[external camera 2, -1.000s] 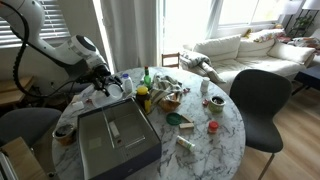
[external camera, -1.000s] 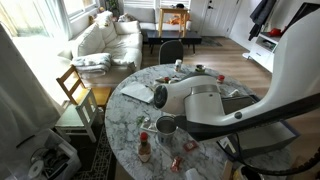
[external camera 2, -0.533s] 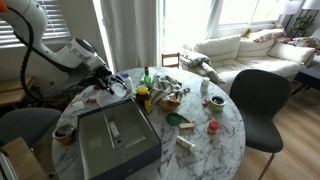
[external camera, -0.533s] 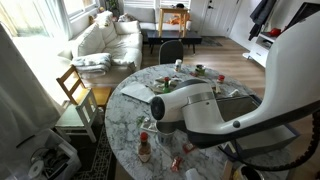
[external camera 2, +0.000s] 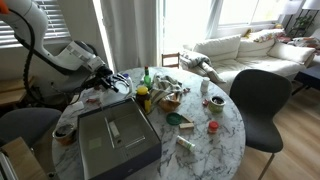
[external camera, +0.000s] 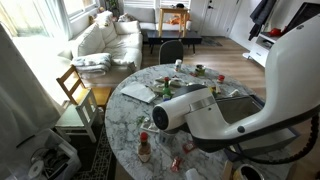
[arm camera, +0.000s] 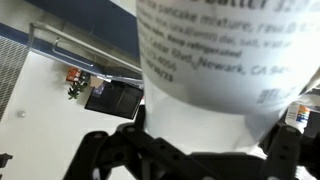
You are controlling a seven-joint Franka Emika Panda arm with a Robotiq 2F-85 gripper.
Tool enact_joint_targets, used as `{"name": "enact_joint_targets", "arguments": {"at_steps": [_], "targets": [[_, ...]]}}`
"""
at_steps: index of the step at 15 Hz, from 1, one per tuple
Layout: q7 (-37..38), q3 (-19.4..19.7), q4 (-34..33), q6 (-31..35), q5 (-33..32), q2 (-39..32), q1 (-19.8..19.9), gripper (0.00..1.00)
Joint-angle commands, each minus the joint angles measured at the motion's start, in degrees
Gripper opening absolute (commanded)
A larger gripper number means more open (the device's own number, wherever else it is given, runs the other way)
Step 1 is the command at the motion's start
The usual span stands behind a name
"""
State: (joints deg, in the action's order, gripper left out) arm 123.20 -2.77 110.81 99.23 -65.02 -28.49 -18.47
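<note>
A white tub [arm camera: 200,60] with black printed text fills most of the wrist view. It stands between the two dark fingers [arm camera: 100,152] of my gripper [arm camera: 198,140]. The jaws stand wide on either side of it, and I cannot tell if they press on it. In an exterior view the gripper [external camera 2: 108,80] hangs low over the far left part of the round marble table [external camera 2: 225,140], just beyond a grey flat case [external camera 2: 115,135]. In an exterior view the white arm [external camera: 215,110] hides the gripper and the tub.
Around the case stand a yellow-lidded jar [external camera 2: 143,97], a green bottle [external camera 2: 146,78], a green lid [external camera 2: 173,119], a red cup [external camera 2: 212,127] and a small bowl [external camera 2: 66,131]. A black chair [external camera 2: 262,100] stands by the table. A red-capped bottle [external camera: 144,148] and a wooden chair [external camera: 75,90] show too.
The arm's forward part has swung and shifted over the table in an exterior view. The gripper stays near the same spot with its jaws as wide as before.
</note>
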Motion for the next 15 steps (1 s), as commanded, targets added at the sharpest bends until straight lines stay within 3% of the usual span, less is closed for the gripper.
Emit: {"name": "enact_joint_targets", "arguments": {"at_steps": [1,8,15], "targets": [[5.3,-1.2,3.5,3.0,-6.6,1.0,1.8,0.71],[19.0,-2.0,5.4,8.1,-9.5,3.2,4.4,0.71],[22.3,-2.3,11.7,15.4,-25.7,6.5,6.9,0.71]]}}
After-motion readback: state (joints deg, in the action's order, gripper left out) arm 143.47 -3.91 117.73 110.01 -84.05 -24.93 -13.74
